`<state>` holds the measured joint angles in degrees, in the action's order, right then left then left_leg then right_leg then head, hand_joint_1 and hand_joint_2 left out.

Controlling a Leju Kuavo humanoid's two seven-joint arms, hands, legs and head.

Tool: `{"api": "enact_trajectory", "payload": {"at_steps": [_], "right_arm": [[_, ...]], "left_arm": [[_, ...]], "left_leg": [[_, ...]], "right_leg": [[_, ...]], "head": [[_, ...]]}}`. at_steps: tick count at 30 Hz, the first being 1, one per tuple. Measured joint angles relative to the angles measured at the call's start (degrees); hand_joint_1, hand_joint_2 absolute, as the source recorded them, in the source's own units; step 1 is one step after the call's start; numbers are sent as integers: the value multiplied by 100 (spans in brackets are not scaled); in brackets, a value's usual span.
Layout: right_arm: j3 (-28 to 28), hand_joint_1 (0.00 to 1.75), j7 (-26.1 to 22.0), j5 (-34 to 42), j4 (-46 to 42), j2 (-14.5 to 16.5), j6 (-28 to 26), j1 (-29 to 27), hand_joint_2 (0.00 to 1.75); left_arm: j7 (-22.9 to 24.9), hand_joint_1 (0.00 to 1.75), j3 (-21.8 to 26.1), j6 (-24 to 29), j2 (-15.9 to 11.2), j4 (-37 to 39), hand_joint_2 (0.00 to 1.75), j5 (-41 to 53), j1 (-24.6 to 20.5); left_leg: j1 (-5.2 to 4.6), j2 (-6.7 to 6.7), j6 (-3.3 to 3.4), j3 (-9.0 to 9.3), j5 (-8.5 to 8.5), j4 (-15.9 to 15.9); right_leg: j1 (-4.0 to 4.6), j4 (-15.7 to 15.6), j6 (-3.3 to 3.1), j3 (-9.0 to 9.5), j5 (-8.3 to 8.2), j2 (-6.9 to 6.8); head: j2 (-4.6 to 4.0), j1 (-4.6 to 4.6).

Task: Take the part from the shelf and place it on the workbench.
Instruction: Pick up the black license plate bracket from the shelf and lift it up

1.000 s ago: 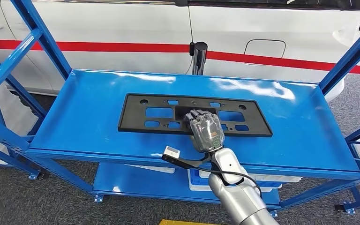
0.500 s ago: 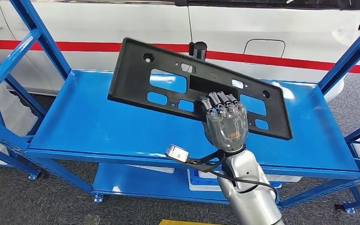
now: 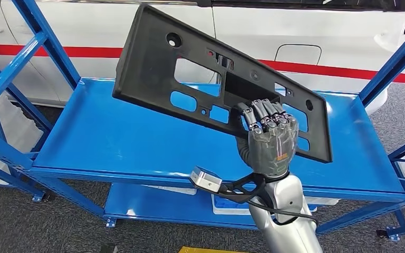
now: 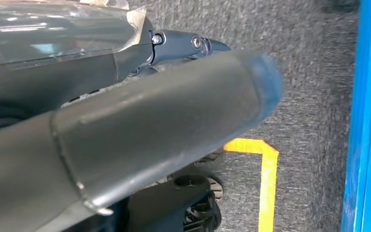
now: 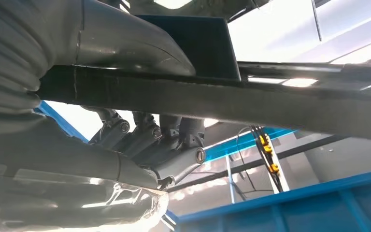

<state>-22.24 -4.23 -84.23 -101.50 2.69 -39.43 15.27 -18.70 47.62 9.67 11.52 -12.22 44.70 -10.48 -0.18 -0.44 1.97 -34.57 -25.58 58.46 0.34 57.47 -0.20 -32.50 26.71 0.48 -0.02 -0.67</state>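
Observation:
The part is a long black plastic plate (image 3: 153,63) with several cut-out holes. My right hand (image 3: 268,142) grips its lower edge near the middle and holds it tilted up, clear of the blue shelf (image 3: 100,142). Its left end stands high against the white car, its right end low over the shelf. In the right wrist view the part's edge (image 5: 232,99) runs between my thumb (image 5: 125,38) and my dark fingers (image 5: 145,140). My left hand (image 4: 125,130) hangs over grey floor; its thumb lies straight, and how its fingers lie is hard to make out.
Blue uprights (image 3: 37,37) and braces (image 3: 395,63) frame the shelf on both sides. A white car stands close behind a red barrier belt. White and blue bins (image 3: 227,203) sit on the lower shelf. A yellow floor line (image 4: 265,164) runs beside a blue post (image 4: 367,116).
The part lay flat on the shelf under my right hand; it now hangs lifted and tilted steeply, with the left end highest. My right hand has risen and moved right and nearer.

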Motion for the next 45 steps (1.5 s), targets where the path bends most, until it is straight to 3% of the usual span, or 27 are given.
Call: {"api": "enact_trajectory", "payload": {"at_steps": [4, 9, 13, 15, 17, 19, 20, 22, 24, 26, 28, 30, 33, 34, 35, 36, 38, 40, 43, 45], "right_arm": [[2, 175, -170, 300, -5, 72, 0, -2, 175], [2, 175, -290, 600, -3, 112, 0, -2, 175], [3, 175, -323, 715, 0, 126, 0, 9, 175], [3, 175, -346, 751, 8, 132, 0, 41, 175], [3, 175, -405, 839, 48, 124, 0, 82, 175], [4, 175, -488, 952, 117, 107, 0, 101, 175], [4, 175, -523, 995, 149, 100, 0, 111, 175], [4, 175, -567, 1050, 200, 96, 0, 152, 175], [5, 175, -585, 1069, 237, 96, 0, 205, 175], [8, 175, -598, 1075, 272, 96, 0, 239, 175], [9, 175, -623, 1086, 308, 98, 0, 254, 175], [21, 175, -697, 1099, 339, 108, 0, 262, 175], [74, 175, -882, 1129, 405, 147, 0, 256, 175], [91, 175, -924, 1144, 432, 161, 0, 249, 175], [106, 175, -954, 1157, 456, 172, 0, 238, 175], [123, 175, -979, 1170, 473, 181, 0, 227, 175], [165, 175, -1023, 1186, 492, 211, 0, 202, 175], [196, 175, -1046, 1191, 496, 249, 0, 185, 175], [208, 175, -1064, 1223, 507, 319, 0, 144, 175], [217, 175, -1075, 1245, 514, 358, -2, 115, 175]], "left_arm": [[344, 0, 97, 47, 7, 2, 0, 14, 6], [407, 0, 173, -4, 7, 2, 0, 12, 14], [411, 0, 249, -70, 10, 2, 0, -20, 22], [409, 0, 285, -110, 16, 2, 0, -49, 27], [398, 0, 323, -131, 17, 2, 0, -99, 47], [387, 0, 376, -137, 14, 2, 0, -132, 78], [385, 0, 399, -137, 12, 2, 0, -137, 93], [382, 0, 426, -136, 11, 2, 0, -138, 113], [380, 0, 432, -134, 8, 1, 0, -138, 120], [376, 0, 434, -129, 4, 0, 0, -138, 126], [376, 0, 436, -123, -1, 0, 0, -138, 141], [375, 0, 437, -119, -8, 0, 0, -138, 155], [368, 0, 449, -115, -11, 0, 0, -123, 160], [367, 0, 458, -107, -11, 0, 0, -111, 160], [376, 0, 467, -87, -11, 0, 0, -91, 161], [396, 0, 475, -56, -13, 0, 0, -59, 162], [476, 0, 482, 30, -25, 0, 0, 41, 161], [561, 0, 484, 93, -43, 0, 0, 128, 170], [636, 0, 485, 118, -61, 1, 0, 156, 217], [667, 0, 486, 124, -69, 2, 0, 172, 247]], "left_leg": [[-11, -2, 4, -2, -3, 3], [-36, -4, 31, -5, -18, 9], [-43, 7, 131, 29, 55, -65], [-11, 22, 189, 59, 123, -157], [-2, 29, 209, 48, 146, -177], [4, 29, 196, 26, 161, -175], [13, 27, 182, 15, 172, -171], [36, 17, 136, -9, 190, -148], [38, 0, 63, -61, 207, -98], [28, -18, -20, -118, 237, -54], [51, -31, -88, -167, 232, -8], [84, -16, -151, -277, -27, 258], [100, 12, -228, -596, -699, 1264], [101, 15, -235, -633, -794, 1488], [102, 18, -227, -564, -776, 1505], [101, 19, -207, -386, -671, 1304], [87, 18, -136, 171, -445, 506], [40, 11, -69, 494, -348, -16], [0, 21, 24, 484, -243, -136], [21, 51, 118, 431, -99, -242]], "right_leg": [[-16, -2, 3, 0, -1, 0], [-43, -5, 14, 1, -2, -2], [-53, 13, 93, -14, 5, -3], [-42, 325, 74, -152, 218, -9], [-70, 1064, 39, -457, 580, -13], [-106, 1600, 84, -652, 754, -15], [-127, 1547, 142, -594, 700, -16], [-188, 833, 279, -186, 430, -27], [-195, 190, 317, 179, 227, 0], [-164, 74, 246, 216, 187, 39], [-193, 73, 157, 154, 154, 34], [-214, 69, 57, 109, 91, 14], [-167, 72, -51, -1, 0, -24], [-148, 74, -64, -44, -30, -32], [-132, 75, -66, -85, -61, -37], [-119, 76, -61, -119, -90, -39], [-100, 75, -39, -167, -146, -39], [-95, 67, 16, -188, -202, -44], [-94, 54, 128, -214, -277, -48], [-67, 223, 121, -344, -105, -43]], "head": [[1, -2], [0, -2], [1, -3], [0, 10], [0, 22], [0, 22], [0, 25], [0, 27], [0, 28], [0, 21], [0, 7], [0, -9], [0, -19], [0, -18], [0, -18], [0, -17], [1, -15], [1, -14], [0, -27], [1, -15]]}}
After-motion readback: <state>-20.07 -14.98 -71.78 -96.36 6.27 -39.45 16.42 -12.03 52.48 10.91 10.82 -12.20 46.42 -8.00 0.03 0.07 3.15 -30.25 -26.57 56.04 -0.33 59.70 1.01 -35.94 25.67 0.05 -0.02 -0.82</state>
